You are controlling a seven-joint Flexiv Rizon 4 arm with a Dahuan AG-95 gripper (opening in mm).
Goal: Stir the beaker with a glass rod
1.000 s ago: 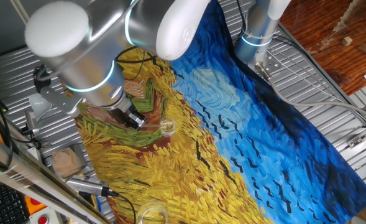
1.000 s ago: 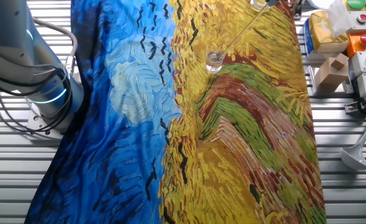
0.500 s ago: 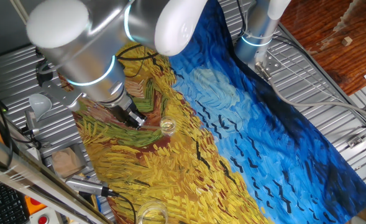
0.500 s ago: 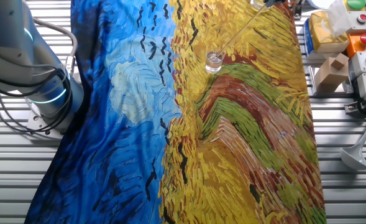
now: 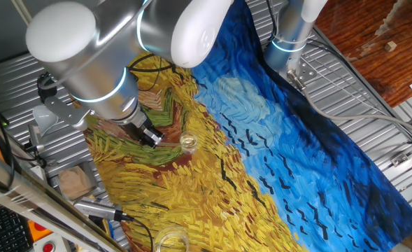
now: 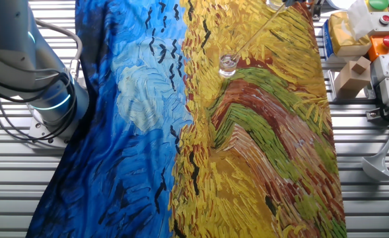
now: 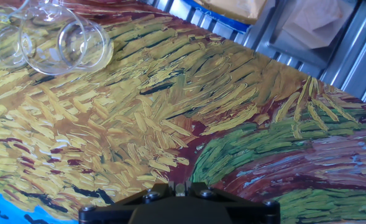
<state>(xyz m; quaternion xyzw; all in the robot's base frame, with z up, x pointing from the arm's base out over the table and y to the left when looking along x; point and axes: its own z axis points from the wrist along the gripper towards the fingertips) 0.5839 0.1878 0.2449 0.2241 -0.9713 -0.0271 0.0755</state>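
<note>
The beaker [image 5: 188, 143] is a small clear glass standing upright on the yellow part of the painted cloth; it also shows in the other fixed view [image 6: 228, 64]. The glass rod [image 6: 257, 30] slants from the top edge down into the beaker. In one fixed view the rod [image 5: 172, 141] is a faint line from my gripper [image 5: 153, 136] to the beaker. The gripper is held well above the cloth, just left of the beaker, shut on the rod's upper end. In the hand view the gripper [image 7: 179, 185] shows a small pale stub between the closed jaws. The beaker is not in the hand view.
A wider clear glass vessel [image 5: 169, 240] stands near the cloth's front edge and shows top left in the hand view [image 7: 61, 37]. A cardboard block [image 6: 353, 73], a white ladle [image 6: 379, 165] and a button box [image 6: 386, 43] lie beside the cloth. The arm base [image 6: 45, 99] stands left.
The arm's wrist shifted slightly right and back left. The rod stays in the beaker, and the beaker has not moved.
</note>
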